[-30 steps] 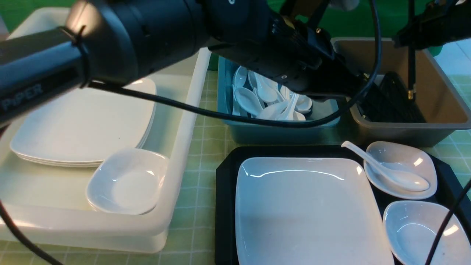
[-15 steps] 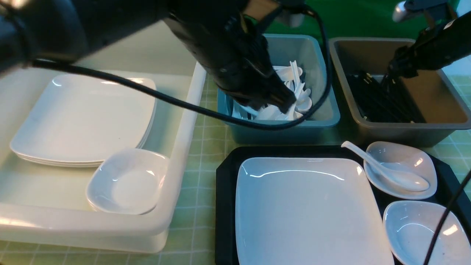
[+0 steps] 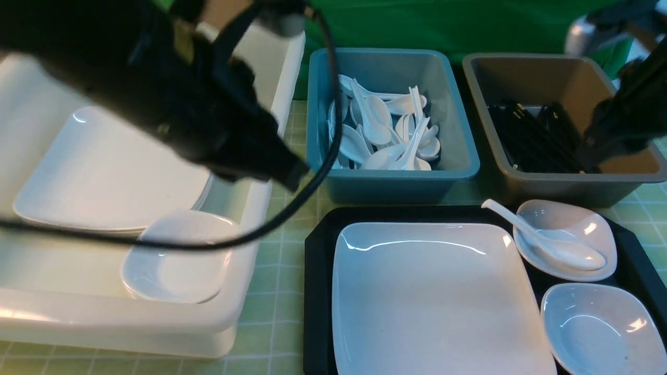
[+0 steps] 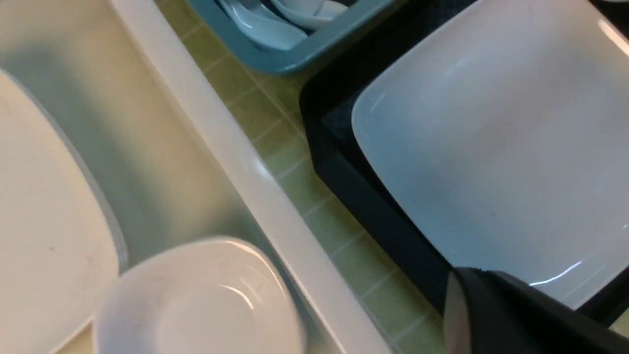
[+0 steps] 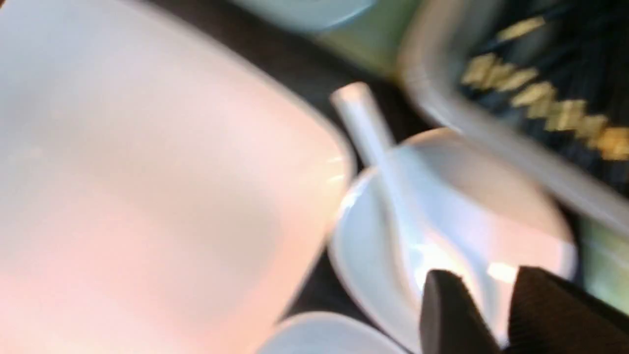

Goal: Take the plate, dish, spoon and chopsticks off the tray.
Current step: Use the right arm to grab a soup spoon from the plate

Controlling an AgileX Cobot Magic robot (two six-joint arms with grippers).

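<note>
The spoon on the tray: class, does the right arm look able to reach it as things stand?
Probably yes: the spoon lies uncovered in its dish, and the right gripper, jaws apart and empty, is close.

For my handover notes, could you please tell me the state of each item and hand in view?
plate, empty, flat on the tray.
spoon, resting in the farther small dish.
nearer small dish, empty, on the tray.
chopsticks, lying in the brown-grey tub.
blue tub, holding many spoons.
white bin, holding stacked plates and a small dish.
left hand, shut, empty.
right hand, open, empty.
</note>
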